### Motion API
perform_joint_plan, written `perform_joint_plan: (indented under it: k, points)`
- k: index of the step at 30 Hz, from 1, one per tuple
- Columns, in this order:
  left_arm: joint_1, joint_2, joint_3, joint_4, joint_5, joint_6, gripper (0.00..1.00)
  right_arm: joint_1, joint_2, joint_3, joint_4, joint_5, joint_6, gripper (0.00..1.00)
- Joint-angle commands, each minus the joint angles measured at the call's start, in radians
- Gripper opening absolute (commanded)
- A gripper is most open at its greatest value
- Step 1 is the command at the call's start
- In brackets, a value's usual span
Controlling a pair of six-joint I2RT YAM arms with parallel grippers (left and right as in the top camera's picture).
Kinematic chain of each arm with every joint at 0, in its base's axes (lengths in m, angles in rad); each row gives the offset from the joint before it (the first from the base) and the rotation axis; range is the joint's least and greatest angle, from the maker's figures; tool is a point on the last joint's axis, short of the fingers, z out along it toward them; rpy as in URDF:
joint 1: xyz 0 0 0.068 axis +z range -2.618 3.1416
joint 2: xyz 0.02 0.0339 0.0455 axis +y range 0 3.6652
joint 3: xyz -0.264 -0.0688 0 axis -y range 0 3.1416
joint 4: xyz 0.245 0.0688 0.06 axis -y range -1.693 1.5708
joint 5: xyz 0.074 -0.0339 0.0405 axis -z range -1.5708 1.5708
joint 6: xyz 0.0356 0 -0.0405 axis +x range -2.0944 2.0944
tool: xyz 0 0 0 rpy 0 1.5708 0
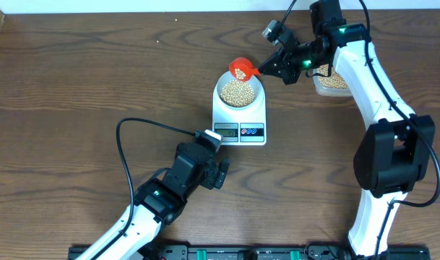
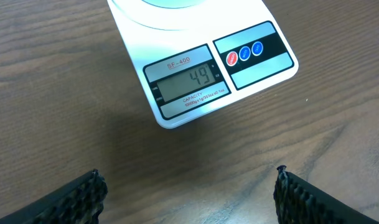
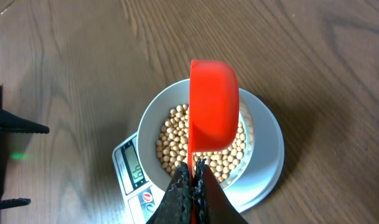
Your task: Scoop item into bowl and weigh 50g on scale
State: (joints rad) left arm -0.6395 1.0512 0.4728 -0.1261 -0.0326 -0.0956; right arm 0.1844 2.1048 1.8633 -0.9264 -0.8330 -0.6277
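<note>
Scale [image 1: 239, 131], overhead centre, marked SF-400, reads 49; long axis vertical, display toward lower edge. Bowl [image 3: 149, 124] of beans [image 3: 177, 134] sits on it. Right fingers [image 3: 177, 196] clench red scoop [image 3: 213, 102] above bowl; left fingers [image 2: 77, 199] released, spread apart.

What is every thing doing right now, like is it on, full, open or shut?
scale: switched on, display reads 49.
bowl: standing on the scale, partly filled with beans.
scoop: tipped on its side over the bowl.
right gripper: shut on the scoop handle.
left gripper: open, empty, in front of the scale.
tub: beans inside, partly hidden.
</note>
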Motion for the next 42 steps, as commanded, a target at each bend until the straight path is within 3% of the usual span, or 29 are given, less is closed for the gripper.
perform_joint_plan:
  k: [1, 42]
  points:
    - [-0.001, -0.007, 0.021, -0.001, -0.020, 0.017, 0.89, 0.000, 0.014, -0.005, 0.000, -0.003, -0.043, 0.01]
    - [-0.001, -0.007, 0.021, -0.001, -0.020, 0.017, 0.88, 0.000, 0.014, -0.005, 0.018, 0.012, -0.097, 0.01]
